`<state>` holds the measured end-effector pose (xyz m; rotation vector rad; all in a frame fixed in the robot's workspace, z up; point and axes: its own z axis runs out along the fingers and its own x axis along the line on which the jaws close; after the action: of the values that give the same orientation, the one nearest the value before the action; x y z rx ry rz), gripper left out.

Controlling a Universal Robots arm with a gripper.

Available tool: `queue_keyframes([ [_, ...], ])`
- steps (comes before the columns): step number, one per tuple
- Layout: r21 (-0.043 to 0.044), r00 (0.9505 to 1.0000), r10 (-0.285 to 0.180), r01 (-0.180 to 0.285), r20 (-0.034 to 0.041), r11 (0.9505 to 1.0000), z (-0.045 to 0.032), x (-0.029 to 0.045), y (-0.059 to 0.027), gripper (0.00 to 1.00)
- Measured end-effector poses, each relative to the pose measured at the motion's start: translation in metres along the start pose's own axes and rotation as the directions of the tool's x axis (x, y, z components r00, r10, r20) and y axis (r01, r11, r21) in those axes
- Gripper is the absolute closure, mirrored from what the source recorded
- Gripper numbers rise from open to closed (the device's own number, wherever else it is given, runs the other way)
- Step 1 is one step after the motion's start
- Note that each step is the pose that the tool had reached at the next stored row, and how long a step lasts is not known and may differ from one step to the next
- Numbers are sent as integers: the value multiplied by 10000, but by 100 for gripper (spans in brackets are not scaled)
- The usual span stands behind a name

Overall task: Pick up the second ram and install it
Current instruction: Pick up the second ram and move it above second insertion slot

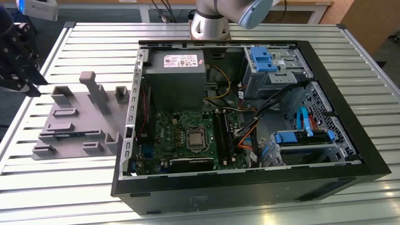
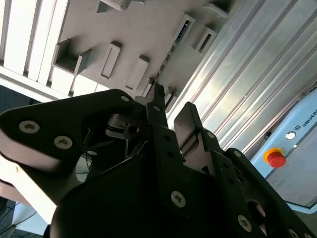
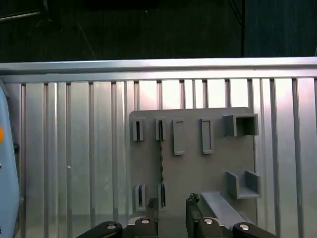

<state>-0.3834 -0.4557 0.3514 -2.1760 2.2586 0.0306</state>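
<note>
The second ram [image 3: 161, 168] stands on edge in a pair of slots on the grey holder plate [image 3: 193, 173] and shows as a thin dark line in the first wrist view. My gripper [image 3: 171, 215] hovers above the plate's near end, open, with nothing between its fingers. The ram's near end lies close to one fingertip [image 3: 151, 218], and no contact is visible. In the second wrist view the gripper [image 2: 172, 106] shows its two black fingers apart over the plate [image 2: 143, 29]. In the exterior view the gripper [image 1: 28, 82] hangs at the far left beside the plate [image 1: 78, 140].
An open computer case [image 1: 350, 154] lies on the slatted metal table [image 1: 75, 187], at the exterior view's right of the plate. Its motherboard [image 1: 172, 136] carries black memory slots [image 1: 223, 136]. Blue drive latches [image 1: 262, 58], cables and the power supply [image 1: 175, 79] crowd the case. The arm's base [image 1: 209, 26] stands behind it.
</note>
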Motion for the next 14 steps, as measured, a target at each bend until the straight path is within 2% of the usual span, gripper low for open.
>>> queue_keyframes([
  [14, -6, 9993, -374, 374, 1, 9993, 255, 5, -1, 64],
])
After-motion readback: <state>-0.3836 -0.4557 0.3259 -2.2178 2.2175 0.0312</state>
